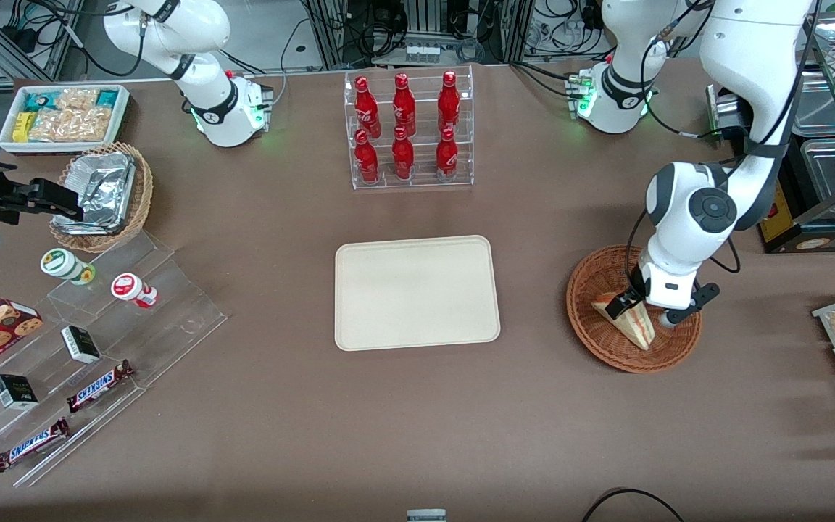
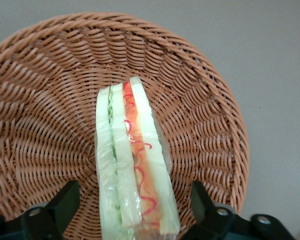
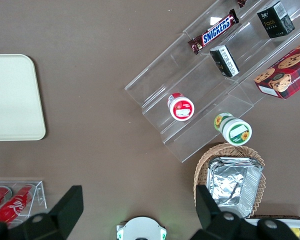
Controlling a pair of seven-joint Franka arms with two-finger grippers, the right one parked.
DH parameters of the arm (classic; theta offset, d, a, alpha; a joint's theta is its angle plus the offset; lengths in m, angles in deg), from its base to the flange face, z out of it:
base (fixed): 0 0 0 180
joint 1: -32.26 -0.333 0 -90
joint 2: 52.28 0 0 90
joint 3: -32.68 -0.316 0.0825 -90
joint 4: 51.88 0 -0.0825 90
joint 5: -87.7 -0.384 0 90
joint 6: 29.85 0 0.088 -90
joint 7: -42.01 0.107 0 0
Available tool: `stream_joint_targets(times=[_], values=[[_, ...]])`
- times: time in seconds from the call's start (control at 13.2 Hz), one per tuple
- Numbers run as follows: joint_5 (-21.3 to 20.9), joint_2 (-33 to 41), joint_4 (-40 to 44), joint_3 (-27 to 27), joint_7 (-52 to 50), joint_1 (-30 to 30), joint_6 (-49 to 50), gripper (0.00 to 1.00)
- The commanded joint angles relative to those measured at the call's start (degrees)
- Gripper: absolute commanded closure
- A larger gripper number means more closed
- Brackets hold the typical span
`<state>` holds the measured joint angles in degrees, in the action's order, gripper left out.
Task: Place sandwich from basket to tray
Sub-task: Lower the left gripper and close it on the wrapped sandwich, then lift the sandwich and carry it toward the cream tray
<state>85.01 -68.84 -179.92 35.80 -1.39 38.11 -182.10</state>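
End effector (image 1: 651,308): You see it at the lower right of the front picture, above the basket. Its two fingers (image 2: 65,200) are spread wide apart, one on each side of the sandwich. There is a gap between each finger and the wrap, so it holds nothing.

Sandwich (image 1: 628,317): It lies in the basket, near the middle of the bowl. In the wrist picture you look at its cut edge (image 2: 132,165): pale bread, a green strip, an orange strip, and thin red lines on the clear wrap.

Basket (image 1: 591,279): Round, reddish-brown and woven. It sits on the tabletop toward the working arm's end, well apart from the tray.

Tray (image 1: 416,291): Cream, flat, with round corners. It is in the middle of the front picture and has nothing on it.

Tabletop (image 1: 280,406): Plain brown all over.

Other things: Red bottles (image 1: 403,127) stand in a clear rack at the top middle, farther from the front camera than the tray. At the left you see clear steps with Snickers bars (image 1: 98,386), small dark boxes and two little tubs. Above them is a tan basket with foil trays (image 1: 102,190) and a white bin of snacks (image 1: 62,116).

Room: Cables and metal frames run along the top edge.
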Motion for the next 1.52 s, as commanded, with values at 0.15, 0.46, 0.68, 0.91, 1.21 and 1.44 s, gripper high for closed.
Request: stream_joint_targets(times=[0.15, 0.46, 0.68, 0.91, 1.21, 1.44], values=[[-0.9, -0.5, 0.3, -0.2, -0.6, 0.2, -1.2, 1.0], [-1.1, 0.9, 4.4, -0.2, -0.4, 0.2, 5.9, 1.0], [-1.1, 1.3, 13.9, 0.0, 1.5, 0.9, 21.2, 1.0], [-0.9, 1.1, 23.4, 1.3, 3.6, 1.7, 34.1, 1.0], [-0.7, 0.7, 29.9, 8.6, 2.6, 1.7, 37.3, 1.0], [-0.7, -0.5, 32.6, 16.5, 0.0, 1.8, 37.5, 1.0]])
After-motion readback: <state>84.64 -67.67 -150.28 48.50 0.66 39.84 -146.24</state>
